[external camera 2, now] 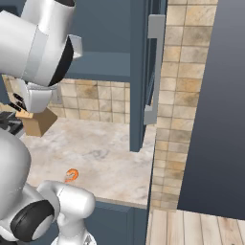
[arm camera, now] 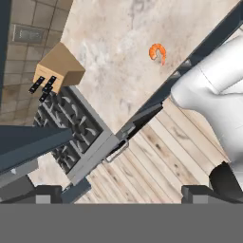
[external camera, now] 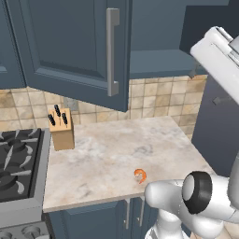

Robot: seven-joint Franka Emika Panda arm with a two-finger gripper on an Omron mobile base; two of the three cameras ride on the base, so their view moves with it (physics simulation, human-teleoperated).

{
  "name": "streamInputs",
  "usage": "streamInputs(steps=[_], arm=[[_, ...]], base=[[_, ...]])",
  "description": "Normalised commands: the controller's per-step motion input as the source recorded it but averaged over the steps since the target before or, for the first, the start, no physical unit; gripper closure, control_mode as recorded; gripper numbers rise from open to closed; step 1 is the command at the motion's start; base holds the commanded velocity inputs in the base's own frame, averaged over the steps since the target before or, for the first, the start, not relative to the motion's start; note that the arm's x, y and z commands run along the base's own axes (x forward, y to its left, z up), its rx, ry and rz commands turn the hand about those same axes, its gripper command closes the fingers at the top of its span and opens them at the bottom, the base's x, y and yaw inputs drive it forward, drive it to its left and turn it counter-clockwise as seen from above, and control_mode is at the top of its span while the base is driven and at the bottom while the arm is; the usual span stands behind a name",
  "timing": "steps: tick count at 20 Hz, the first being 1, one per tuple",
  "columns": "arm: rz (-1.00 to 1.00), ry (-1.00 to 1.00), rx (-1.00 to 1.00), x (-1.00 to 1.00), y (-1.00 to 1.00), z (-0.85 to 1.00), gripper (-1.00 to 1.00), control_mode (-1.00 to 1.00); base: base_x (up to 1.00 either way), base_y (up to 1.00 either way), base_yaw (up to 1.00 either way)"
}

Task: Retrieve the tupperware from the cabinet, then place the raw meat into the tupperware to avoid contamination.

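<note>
Orange and pale-striped, your small curled shrimp (external camera: 140, 175) lies near the marble bench's (external camera: 107, 154) front edge. Your claw (arm camera: 121, 193) gapes open, fingertips half cut off. The blue-grey cabinet's (external camera: 70, 42) interior is partly visible.

We see a pale stone counter (external camera: 116, 154). A wooden knife block (external camera: 61, 129) stands at its back, near the stove. The little orange raw meat (external camera: 140, 175) lies near the front edge.
</note>
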Motion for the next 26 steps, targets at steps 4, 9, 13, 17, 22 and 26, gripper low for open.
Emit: streamInputs(steps=[4, 9, 13, 17, 22, 26], arm=[[0.14, 0.17, 0.2, 0.97, 0.26, -0.31, -1.0, -1.0], [0.15, 0.05, 0.0, 0.55, 0.03, 0.08, -1.0, -1.0], [0.05, 0.19, -0.08, 0.55, 0.49, 0.28, -1.0, -1.0], [0.02, 0.23, 0.02, 0.55, 0.61, 0.21, -1.0, -1.0], [0.02, 0.1, 0.17, 0.48, 0.39, -0.03, -1.0, -1.0], [0.0, 0.07, 0.21, 0.27, 0.43, -0.06, -1.0, -1.0]], base=[[0.0, 0.0, 0.0], [0.0, 0.0, 0.0], [0.0, 0.0, 0.0], [0.0, 0.0, 0.0], [0.0, 0.0, 0.0], [0.0, 0.0, 0.0]])
